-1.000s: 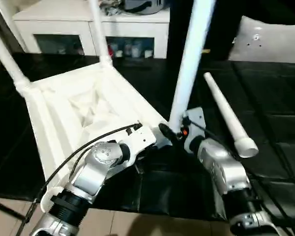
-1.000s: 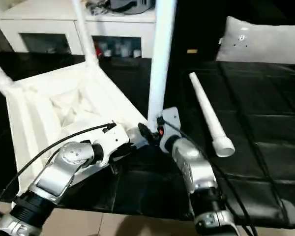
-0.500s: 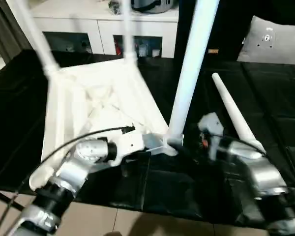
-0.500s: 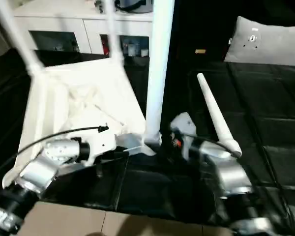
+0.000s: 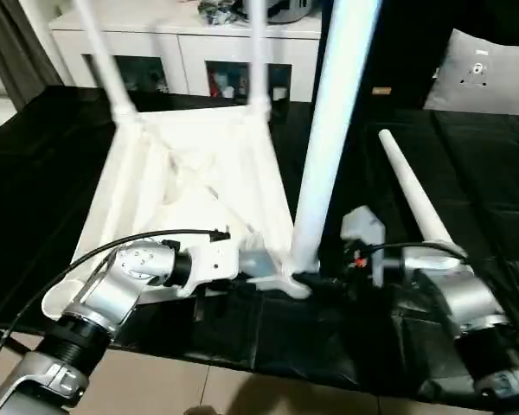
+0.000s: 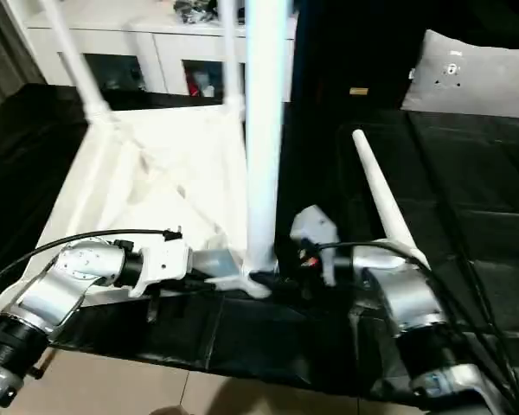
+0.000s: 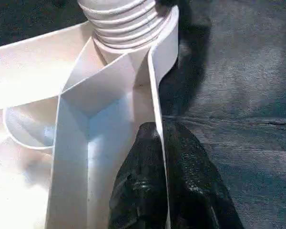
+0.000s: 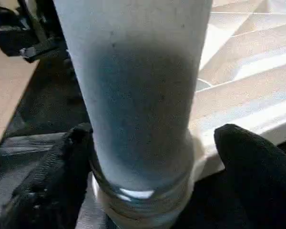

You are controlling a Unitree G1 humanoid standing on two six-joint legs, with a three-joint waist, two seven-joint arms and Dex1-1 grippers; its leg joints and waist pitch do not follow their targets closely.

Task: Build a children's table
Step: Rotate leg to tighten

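Table top (image 5: 186, 186) upside down on black work surface (image 5: 467, 156), ribbed underside up, near edge by the robot. Three legs upright in corner sockets: two at the far corners, nearest leg (image 5: 333, 130) standing in the near right socket, threads visible at its base. Fourth leg (image 5: 413, 197) lying loose on the black cover just right of the top. Left gripper (image 7: 163, 157) clenched on the thin near rim beside that socket. Right gripper (image 8: 148, 157) spread wide, one finger (image 8: 62, 176) either side of the nearest leg's base, not gripping. Beyond the surface, white cabinet (image 5: 182, 43) with glass doors; grey cushion (image 5: 493, 73) far right; tan floor (image 5: 242, 393) below.
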